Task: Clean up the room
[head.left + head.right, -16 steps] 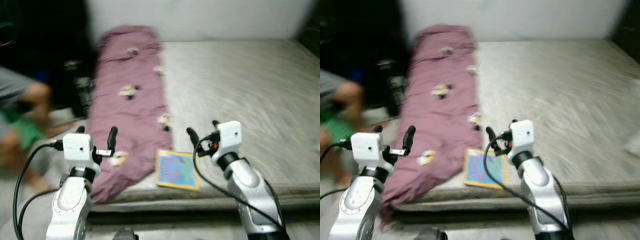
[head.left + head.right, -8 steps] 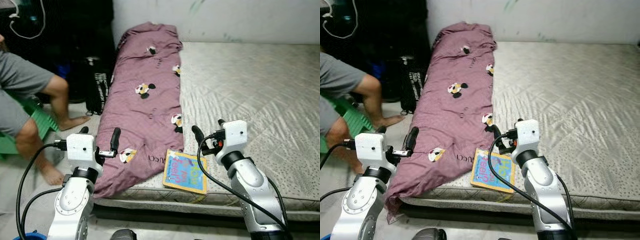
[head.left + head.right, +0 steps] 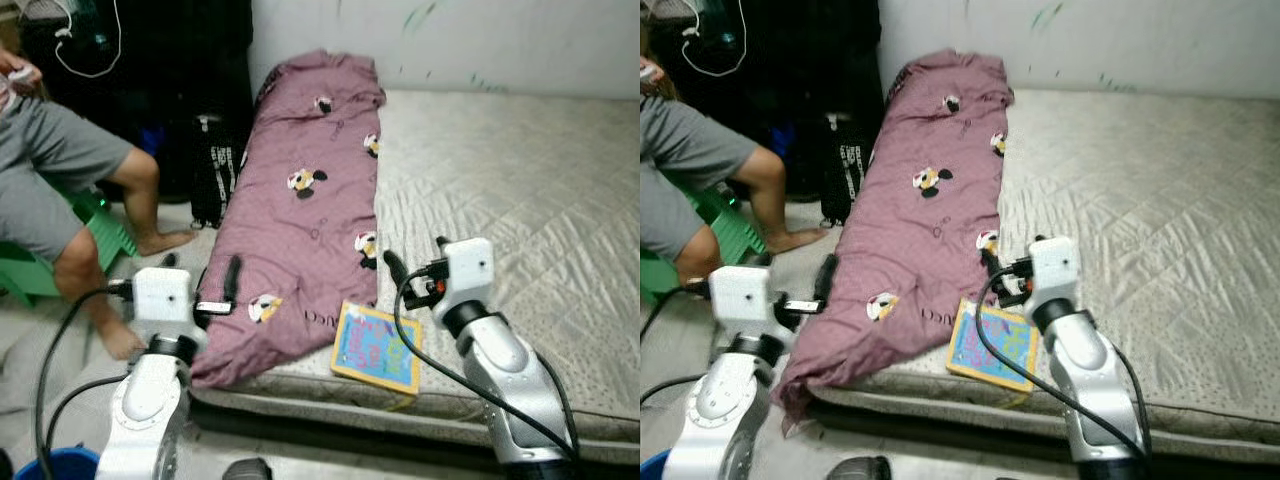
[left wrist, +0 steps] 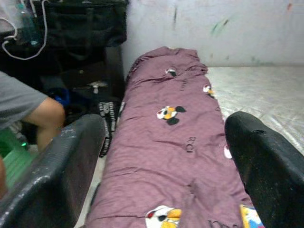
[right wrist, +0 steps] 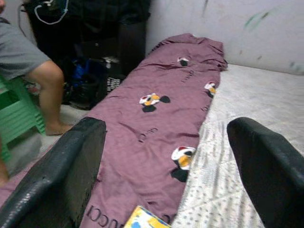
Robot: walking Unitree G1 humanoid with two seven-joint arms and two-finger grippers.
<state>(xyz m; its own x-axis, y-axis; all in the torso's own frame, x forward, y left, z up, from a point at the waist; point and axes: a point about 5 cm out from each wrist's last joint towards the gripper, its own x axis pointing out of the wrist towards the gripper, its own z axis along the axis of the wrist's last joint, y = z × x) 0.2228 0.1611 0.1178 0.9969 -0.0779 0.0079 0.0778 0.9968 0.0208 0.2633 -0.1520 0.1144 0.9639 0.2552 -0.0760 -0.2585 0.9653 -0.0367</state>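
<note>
I stand at the foot edge of the mattress (image 3: 520,190) with both arms raised in front of me. The thing I judge most worth picking up is the colourful book (image 3: 377,346), which lies flat at the near edge of the mattress, one corner reaching that edge, its long axis running roughly from the near edge toward the wall. It touches the hem of the purple blanket (image 3: 305,210), which stretches as a long strip along the left edge of the mattress from the head corner down to the near left corner, where it hangs over.

My right tool (image 3: 412,268) hovers well above and short of the book, its fingers spread wide, holding nothing. My left tool (image 3: 198,285) is also spread and empty, off the left edge of the mattress, beside the hanging blanket corner. So the book lies below and ahead of the right tool, and that arm is clearly the nearer one; the left sits closer to the blanket.

A person (image 3: 60,190) sits on a green stool (image 3: 100,235) to my left, well clear of the mattress.
</note>
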